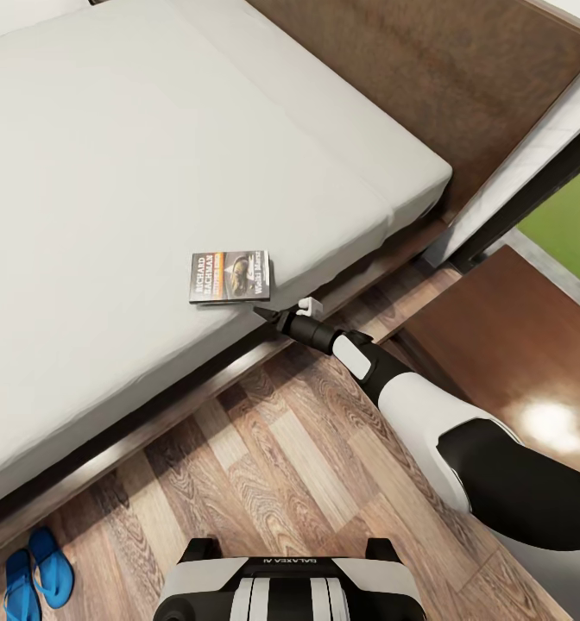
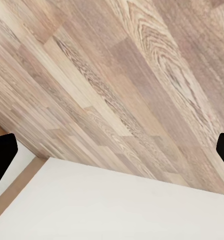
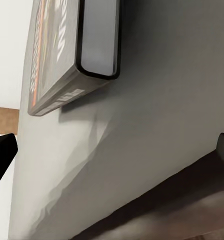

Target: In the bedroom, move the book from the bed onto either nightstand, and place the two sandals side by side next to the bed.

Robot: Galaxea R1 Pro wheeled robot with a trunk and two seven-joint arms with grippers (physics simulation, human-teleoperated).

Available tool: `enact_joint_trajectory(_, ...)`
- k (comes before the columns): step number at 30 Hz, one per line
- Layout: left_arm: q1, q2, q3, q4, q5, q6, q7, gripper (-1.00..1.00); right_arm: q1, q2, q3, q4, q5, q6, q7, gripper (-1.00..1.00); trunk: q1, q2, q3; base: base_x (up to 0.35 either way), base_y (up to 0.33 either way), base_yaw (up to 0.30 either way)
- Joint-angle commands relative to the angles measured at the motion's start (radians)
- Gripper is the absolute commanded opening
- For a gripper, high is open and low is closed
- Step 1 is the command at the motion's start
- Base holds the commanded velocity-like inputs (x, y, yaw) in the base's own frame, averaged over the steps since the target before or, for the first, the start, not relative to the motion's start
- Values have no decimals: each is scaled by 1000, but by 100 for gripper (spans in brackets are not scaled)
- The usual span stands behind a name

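The book (image 1: 230,276) lies flat on the grey mattress of the bed (image 1: 152,172), close to its near side edge. My right gripper (image 1: 268,312) is open just beside that edge, a little right of the book and apart from it. Through the right wrist view the book (image 3: 67,50) shows end on, resting on the mattress (image 3: 142,125), with one dark fingertip (image 3: 1,155) at each border. Two blue sandals (image 1: 35,573) lie side by side on the floor by the bed frame. My left gripper (image 2: 112,150) is open over wood planks.
A dark brown glossy nightstand (image 1: 506,345) stands to the right of my right arm, by the black-framed window (image 1: 532,198) with grass outside. The dark headboard (image 1: 428,78) runs along the back. Wood-plank floor (image 1: 281,466) lies between my base (image 1: 281,578) and the bed frame (image 1: 195,379).
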Motion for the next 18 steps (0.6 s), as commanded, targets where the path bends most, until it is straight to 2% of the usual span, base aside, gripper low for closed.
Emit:
enact_joint_trajectory(1,0,0,-8,0,11,-3,3,100,-1,-1,3,0,-10,6,1,100,0,0,0,-2,0,0)
enact_joint_trajectory(13,0,0,-9,0,11,-3,3,100,-1,0,1,-1,-10,3,1,100,0,0,0,0,0,0)
enact_joint_trajectory(18,0,0,-9,0,11,-3,3,100,-1,0,-9,-1,-10,-29,-2,100,0,0,0,0,0,0)
